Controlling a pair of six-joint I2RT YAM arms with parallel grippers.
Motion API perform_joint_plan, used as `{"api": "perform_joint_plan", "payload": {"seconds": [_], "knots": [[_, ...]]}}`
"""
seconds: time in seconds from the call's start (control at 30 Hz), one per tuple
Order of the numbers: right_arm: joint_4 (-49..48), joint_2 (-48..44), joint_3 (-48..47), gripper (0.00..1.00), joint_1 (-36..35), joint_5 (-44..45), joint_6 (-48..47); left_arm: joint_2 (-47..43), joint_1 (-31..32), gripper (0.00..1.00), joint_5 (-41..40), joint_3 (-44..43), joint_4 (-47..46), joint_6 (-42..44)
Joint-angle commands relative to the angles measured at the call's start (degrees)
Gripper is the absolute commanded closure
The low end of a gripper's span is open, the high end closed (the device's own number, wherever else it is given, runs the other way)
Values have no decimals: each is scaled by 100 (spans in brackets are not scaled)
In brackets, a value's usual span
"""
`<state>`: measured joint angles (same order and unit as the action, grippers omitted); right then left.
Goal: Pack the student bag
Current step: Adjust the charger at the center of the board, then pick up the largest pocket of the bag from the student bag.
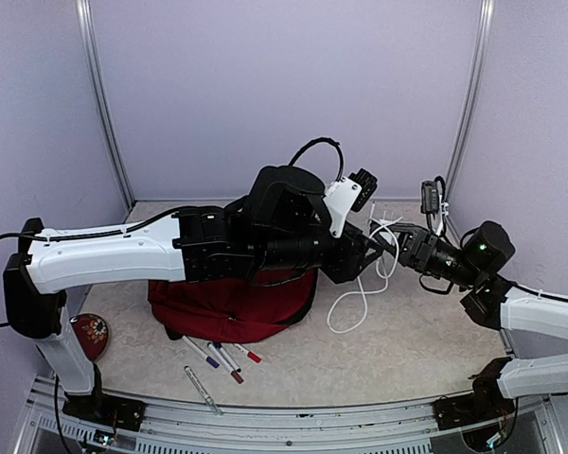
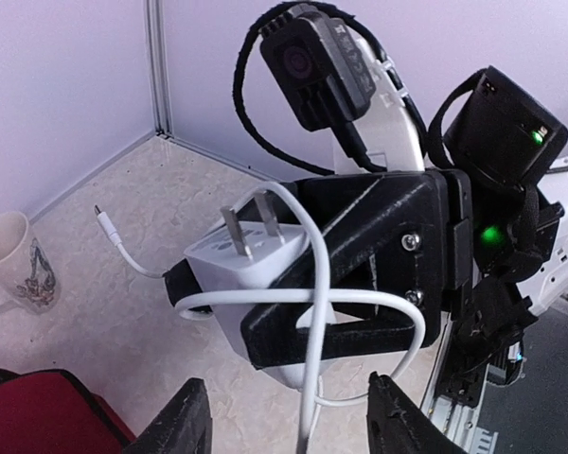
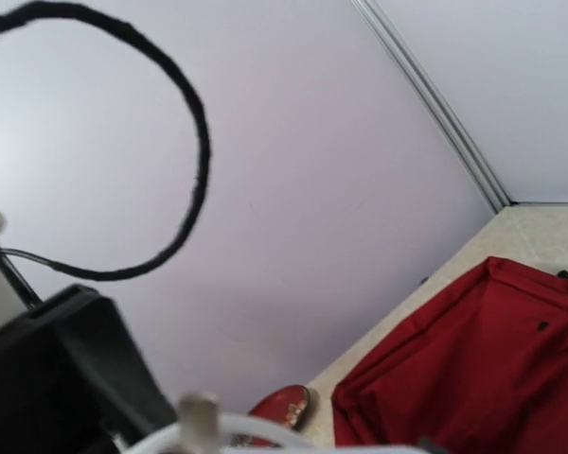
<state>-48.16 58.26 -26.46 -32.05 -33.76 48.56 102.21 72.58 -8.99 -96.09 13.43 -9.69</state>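
Left fingers [image 2: 187,421] are showing at the bottom of my left wrist view, and they are standing apart: the left gripper [image 2: 289,427] is gripping nothing. Only a white cable [image 2: 309,397] is hanging down through the gap between them; whether it is touching them I cannot tell.

Just ahead of them, the right gripper [image 1: 396,238] is clamping on a white charger [image 2: 229,272], with one black finger above it and one below. Two metal pins are sticking out of the charger. The cable is looping around the charger and around the right fingers.

From above I am seeing both grippers facing each other in the air over the right half of the table [image 1: 407,359], towards its back edge. The rest of the cable is hanging down in loops in the air below them.

The bag [image 1: 229,310] is lying in the middle of the table, a little to the left. It is partly under the left arm and apart from the charger. Some pens [image 1: 218,354] are lying between the bag and the near edge. A red disc [image 1: 91,333] is sitting by the near left corner. A white mug [image 2: 14,257] is standing upright close to a wall; I cannot tell at which edge.
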Motion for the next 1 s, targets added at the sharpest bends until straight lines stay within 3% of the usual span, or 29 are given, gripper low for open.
{"api": "perform_joint_plan", "payload": {"seconds": [0.0, 0.17, 0.27, 0.4, 0.53, 0.77, 0.97], "knots": [[-704, -111, 80, 96, 90, 54, 323, -176, 7, 41, -7, 3, -23, 121], [-949, -197, 188, 96, 260, 58, 600, -369, -45, 18, -101, 38, 89, 145], [-877, -295, 215, 97, 377, 51, 646, -625, -160, 2, 297, 249, -56, 71], [-494, -509, 259, 99, 603, 128, 675, -1029, -638, 1, 599, 814, -294, -480], [-180, -778, 433, 99, 849, 242, 710, -1112, -1102, 1, -312, 1247, 50, -949], [463, -1225, 652, 99, 1122, 335, 565, 213, -1085, 1, -1572, 651, 950, -851], [713, -1404, 720, 100, 1272, 270, 498, 1244, -1134, 5, -1977, 253, 1015, -739]]}}
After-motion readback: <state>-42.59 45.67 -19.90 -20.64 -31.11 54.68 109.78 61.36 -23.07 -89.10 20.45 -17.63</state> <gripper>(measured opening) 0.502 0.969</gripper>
